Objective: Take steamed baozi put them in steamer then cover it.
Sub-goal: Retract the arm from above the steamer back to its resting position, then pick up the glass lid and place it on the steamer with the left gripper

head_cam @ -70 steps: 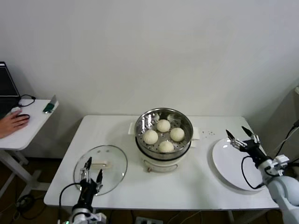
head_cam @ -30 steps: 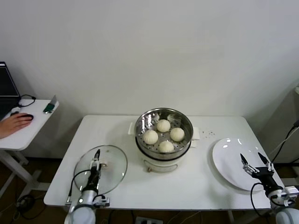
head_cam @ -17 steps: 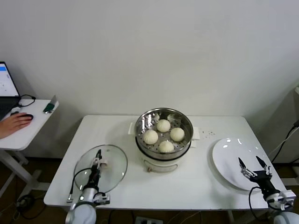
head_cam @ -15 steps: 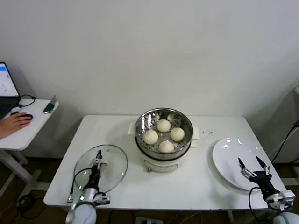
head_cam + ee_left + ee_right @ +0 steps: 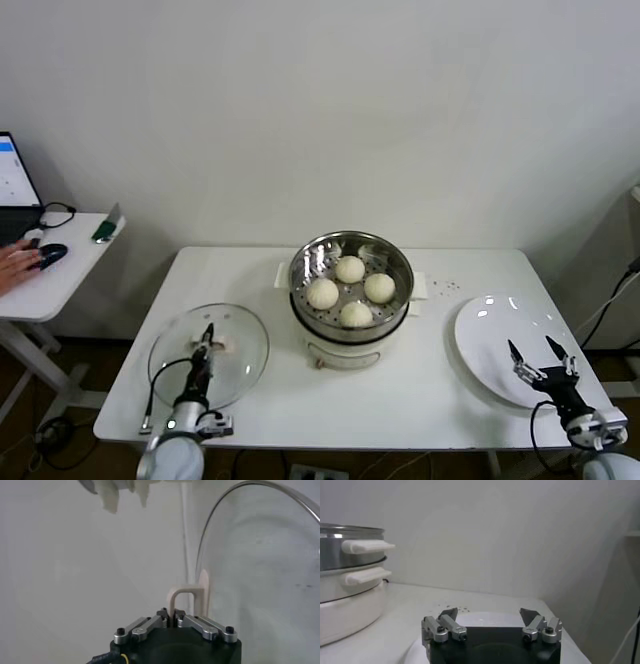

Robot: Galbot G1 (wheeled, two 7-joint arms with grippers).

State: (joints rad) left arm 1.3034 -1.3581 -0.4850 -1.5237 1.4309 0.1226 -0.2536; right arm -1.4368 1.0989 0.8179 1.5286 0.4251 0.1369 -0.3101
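Four small round cream-white steamed baozi (image 5: 350,288) are seen inside the round shiny stainless-steel steamer (image 5: 350,296) at the centre of the head view, so covering is judged to be the step in hand. The round glass lid with a white handle (image 5: 209,346) is held at lower left just above the white table (image 5: 440,385); the left gripper (image 5: 206,340) is clamped on that handle. The lid should be raised level, carried clear of the steamer's rim and lowered centred. At lower right the right gripper (image 5: 541,357) is parked over the flat white plate (image 5: 497,340), fingers spread wide and empty. Only in the left wrist view are the shut fingers (image 5: 196,624) shown pinching the handle; the steamer's white side handles (image 5: 366,546) are shown in profile in the right wrist view.
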